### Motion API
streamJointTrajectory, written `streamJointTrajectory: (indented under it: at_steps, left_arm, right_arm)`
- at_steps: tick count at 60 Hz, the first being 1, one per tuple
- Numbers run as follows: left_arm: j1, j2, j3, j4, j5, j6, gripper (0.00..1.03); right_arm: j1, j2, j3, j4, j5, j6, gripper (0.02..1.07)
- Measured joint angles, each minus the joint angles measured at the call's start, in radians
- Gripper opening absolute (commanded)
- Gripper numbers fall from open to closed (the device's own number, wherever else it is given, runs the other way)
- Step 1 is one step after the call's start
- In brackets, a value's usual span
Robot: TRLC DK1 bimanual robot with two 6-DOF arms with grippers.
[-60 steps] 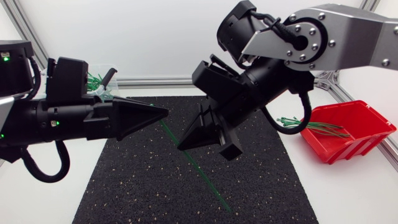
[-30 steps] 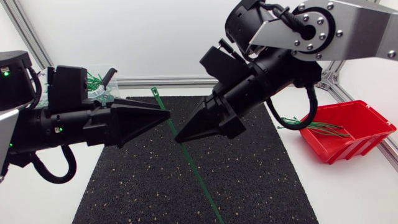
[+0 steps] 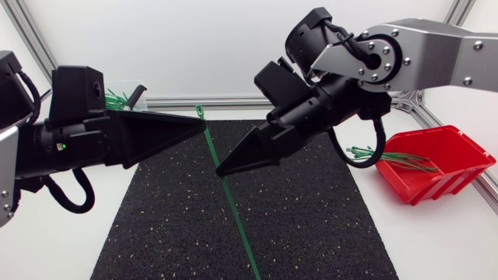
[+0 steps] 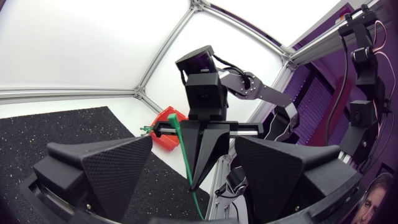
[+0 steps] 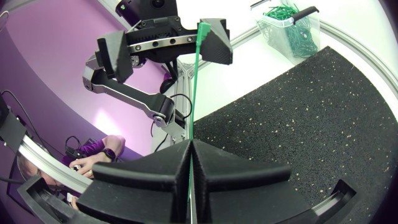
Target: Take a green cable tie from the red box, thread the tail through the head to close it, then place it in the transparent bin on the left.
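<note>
**Head view.** The right gripper (image 3: 226,167), jaws clenched on the green cable tie (image 3: 233,210) partway along its strap, holds it slanted over the black mat (image 3: 327,233). The tie's head is up by the tip of the left gripper (image 3: 198,124), probably presented for a second grasp before threading. The red box (image 3: 443,167) is at right and the transparent bin (image 3: 117,99) at far left.

**Left wrist view.** The left jaws are released, spread either side of the strap.

**Right wrist view.** The strap rises from the clenched jaws, and its head lies just beside one left finger (image 5: 217,40).
</note>
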Motion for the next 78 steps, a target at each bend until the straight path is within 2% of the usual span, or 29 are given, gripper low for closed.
streamJointTrajectory:
  at_steps: [12, 21, 34, 48, 56, 69, 78]
  left_arm:
    - [0.003, 0.047, -0.009, 0.058, 0.058, -0.032, 0.97]
    - [0.012, 0.100, -0.034, 0.141, 0.093, -0.082, 0.97]
    - [0.027, 0.145, -0.064, 0.272, 0.113, -0.173, 0.96]
    - [0.027, 0.200, -0.084, 0.322, 0.124, -0.209, 0.96]
    - [0.027, 0.236, -0.084, 0.359, 0.124, -0.232, 0.90]
    - [0.027, 0.290, -0.083, 0.366, 0.123, -0.257, 0.59]
    - [0.029, 0.294, -0.082, 0.375, 0.122, -0.280, 0.58]
  right_arm:
    - [-0.009, 0.002, -0.075, 0.119, -0.037, 0.056, 0.08]
    - [-0.019, 0.001, -0.109, 0.193, -0.067, 0.077, 0.08]
    - [-0.032, -0.020, -0.168, 0.284, -0.080, 0.098, 0.08]
    - [-0.038, -0.023, -0.212, 0.357, -0.082, 0.119, 0.08]
    - [-0.038, -0.023, -0.218, 0.372, -0.086, 0.119, 0.08]
    - [-0.047, -0.023, -0.218, 0.383, -0.090, 0.122, 0.08]
    - [-0.058, -0.013, -0.218, 0.386, -0.090, 0.122, 0.08]
